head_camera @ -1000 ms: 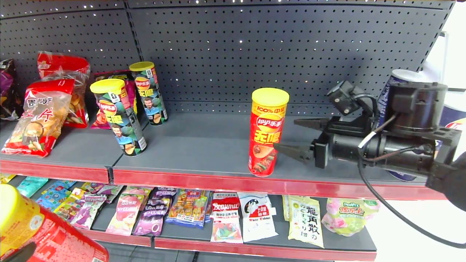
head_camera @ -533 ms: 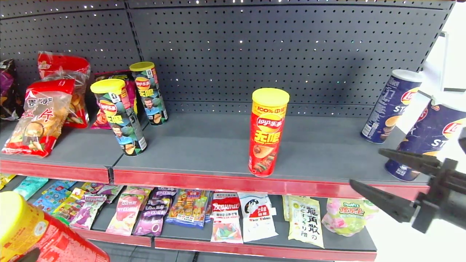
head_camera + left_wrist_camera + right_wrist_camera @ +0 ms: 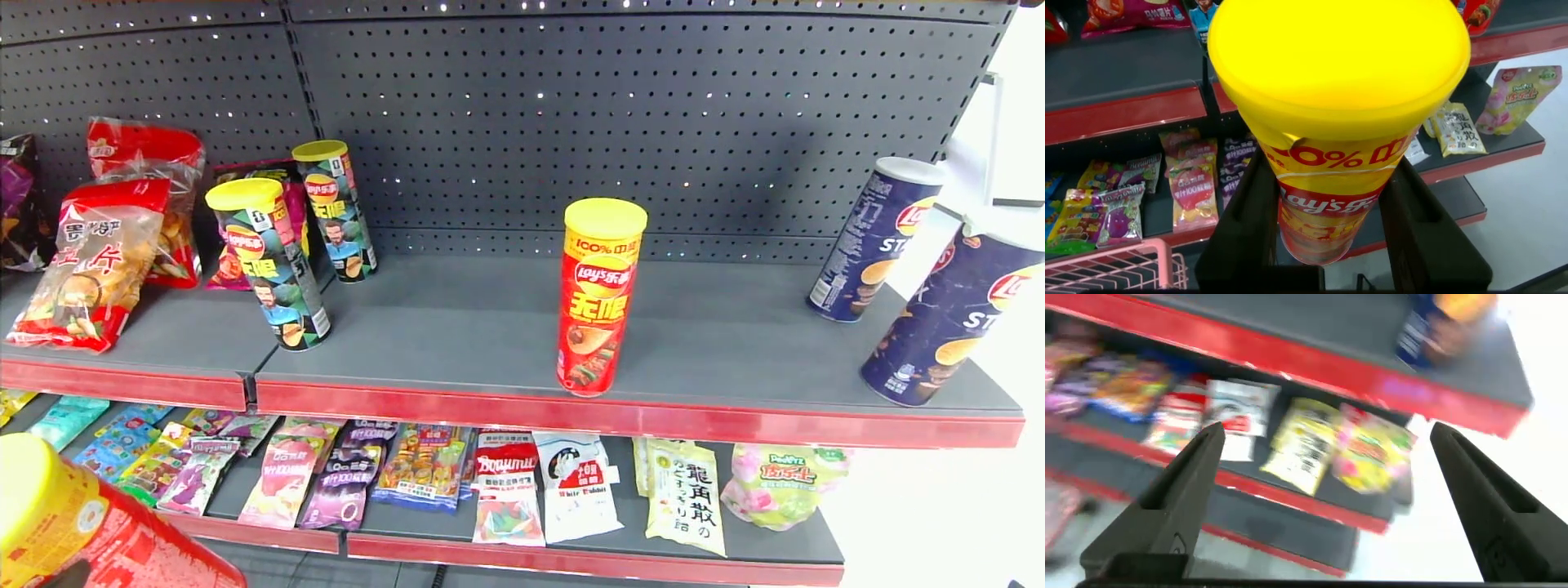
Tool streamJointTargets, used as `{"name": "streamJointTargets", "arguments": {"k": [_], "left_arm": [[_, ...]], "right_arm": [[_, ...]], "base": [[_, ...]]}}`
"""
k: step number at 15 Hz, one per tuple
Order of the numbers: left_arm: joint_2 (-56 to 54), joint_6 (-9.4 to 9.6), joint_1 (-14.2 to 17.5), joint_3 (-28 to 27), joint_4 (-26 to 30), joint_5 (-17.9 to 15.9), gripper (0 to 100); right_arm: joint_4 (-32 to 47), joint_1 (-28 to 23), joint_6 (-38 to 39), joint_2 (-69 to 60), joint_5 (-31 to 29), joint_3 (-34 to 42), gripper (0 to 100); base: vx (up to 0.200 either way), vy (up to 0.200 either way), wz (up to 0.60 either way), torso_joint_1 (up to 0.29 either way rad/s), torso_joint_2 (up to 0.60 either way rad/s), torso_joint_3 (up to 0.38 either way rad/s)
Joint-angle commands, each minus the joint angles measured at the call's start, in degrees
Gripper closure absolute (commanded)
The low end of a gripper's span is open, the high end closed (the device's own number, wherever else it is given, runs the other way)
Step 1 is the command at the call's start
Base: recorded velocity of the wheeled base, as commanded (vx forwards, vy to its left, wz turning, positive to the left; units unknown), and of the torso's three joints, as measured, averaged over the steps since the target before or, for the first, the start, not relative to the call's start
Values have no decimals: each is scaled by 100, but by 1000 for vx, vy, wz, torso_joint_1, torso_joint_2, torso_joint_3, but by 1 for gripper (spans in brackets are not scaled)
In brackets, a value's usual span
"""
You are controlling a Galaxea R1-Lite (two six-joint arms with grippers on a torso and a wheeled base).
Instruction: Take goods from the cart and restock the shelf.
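Left gripper [image 3: 1329, 224] clamps the red can [image 3: 1339, 82], yellow-lidded — head view puts it at 7 o'clock; wrist view adds pink cart [image 3: 1166, 261]. Right gripper [image 3: 1327, 433] spread — empty.

- The right tool [image 3: 1324, 433] withdraws from beside the red can [image 3: 600, 298] on the shelf [image 3: 457, 327], rightward and down.
- The rear blue can [image 3: 873, 237] is now uncovered.
- The left tool [image 3: 1331, 224] lowers its held can [image 3: 1339, 98] slightly.

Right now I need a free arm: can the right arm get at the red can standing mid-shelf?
Probably yes: the right gripper has open, empty jaws, and the red can stands alone with bare shelf either side.
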Motion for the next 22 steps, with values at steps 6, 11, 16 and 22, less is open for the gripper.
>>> {"name": "streamJointTargets", "arguments": {"k": [6,11,16,22], "left_arm": [[-94,-1,-2,23,2,-10,100],[-296,-9,-2,111,2,-10,100],[-279,-9,-2,93,2,-1,100],[-15,-9,-2,-47,-7,8,100]], "right_arm": [[46,-569,508,-1789,499,723,0],[-481,-569,667,-1798,271,986,0],[-200,-577,798,-1798,376,986,0],[-200,-577,807,-1798,359,986,0]], "base": [[0,0,0,0,0,0],[0,0,0,0,0,0],[0,0,0,0,0,0],[0,0,-400,2,1,2]]}}
